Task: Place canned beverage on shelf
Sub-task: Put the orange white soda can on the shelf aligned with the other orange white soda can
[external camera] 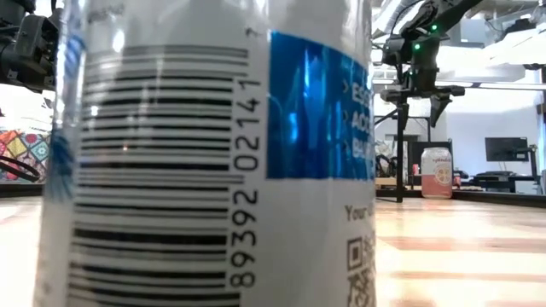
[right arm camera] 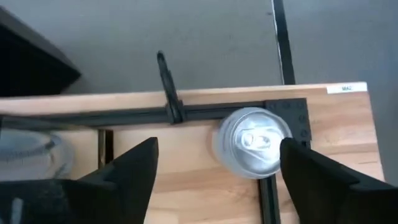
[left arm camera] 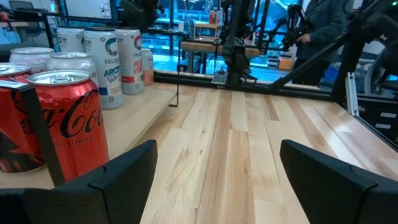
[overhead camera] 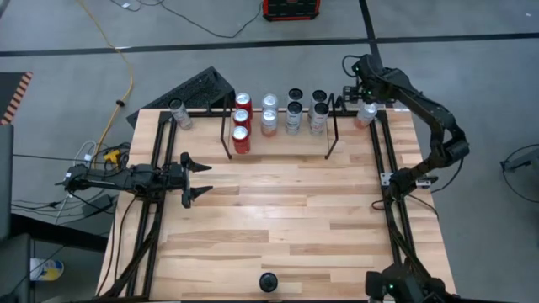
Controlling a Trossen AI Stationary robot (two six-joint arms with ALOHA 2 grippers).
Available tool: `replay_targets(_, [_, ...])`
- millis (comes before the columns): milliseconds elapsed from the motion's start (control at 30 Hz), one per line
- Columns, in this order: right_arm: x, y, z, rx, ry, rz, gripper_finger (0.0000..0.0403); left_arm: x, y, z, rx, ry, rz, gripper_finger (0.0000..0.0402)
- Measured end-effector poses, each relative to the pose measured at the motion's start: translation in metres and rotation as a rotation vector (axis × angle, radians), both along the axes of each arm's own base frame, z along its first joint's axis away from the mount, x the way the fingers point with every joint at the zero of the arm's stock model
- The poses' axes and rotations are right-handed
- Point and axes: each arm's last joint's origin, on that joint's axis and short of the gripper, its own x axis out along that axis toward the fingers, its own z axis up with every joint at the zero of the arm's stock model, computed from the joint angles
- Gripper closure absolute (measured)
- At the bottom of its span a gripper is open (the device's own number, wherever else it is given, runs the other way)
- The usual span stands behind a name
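Our shelf of thin black rods (overhead camera: pixel 334 135) holds nine cans; our right hand (overhead camera: pixel 364 94) hovers open, empty, above a pale silver-topped can (overhead camera: pixel 365 114) outside it.

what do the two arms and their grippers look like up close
Both arms are dark, nearly black, built of slim jointed segments. The left gripper ends in two flat, pointed black fingers, matte and wedge-shaped. The right gripper has matching black fingers. A thin dark cable loops along the right arm.
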Motion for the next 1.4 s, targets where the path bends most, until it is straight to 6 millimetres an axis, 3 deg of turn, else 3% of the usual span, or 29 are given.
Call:
replay_targets(167, [0.003,0.007,-0.006,0.002,0.031,-0.080,0.0083,0.000,0.000,0.000,0.000,0.000,0.000,0.0074])
replay_targets(300, [0.011,0.020,-0.020,0.020,0.125,-0.088,0.0089,0.000,0.000,0.000,0.000,0.000,0.000,0.0074])
replay_targets(400, [0.012,0.033,-0.019,0.000,0.153,-0.104,0.0091,0.000,0.000,0.000,0.000,0.000,0.000,0.0074])
replay_targets(600, [0.004,0.083,-0.018,-0.190,0.026,-0.140,0.0092,0.000,0.000,0.000,0.000,0.000,0.000,0.0074])
replay_targets(733, [-0.004,0.121,-0.048,-0.352,-0.069,-0.198,0.0092,0.000,0.000,0.000,0.000,0.000,0.000,0.0074])
replay_targets(800, [-0.003,0.129,-0.065,-0.422,-0.140,-0.200,0.0092,0.000,0.000,0.000,0.000,0.000,0.000,0.0074])
replay_targets(1000, [-0.006,0.128,-0.095,-0.601,-0.206,-0.280,0.0092,0.000,0.000,0.000,0.000,0.000,0.000,0.0074])
replay_targets(1200, [-0.007,0.116,-0.102,-0.685,-0.088,-0.353,0.0092,0.000,0.000,0.000,0.000,0.000,0.000,0.0074])
replay_targets(1400, [0.000,0.092,-0.112,-0.706,-0.008,-0.347,0.0092,0.000,0.000,0.000,0.000,0.000,0.000,0.0074])
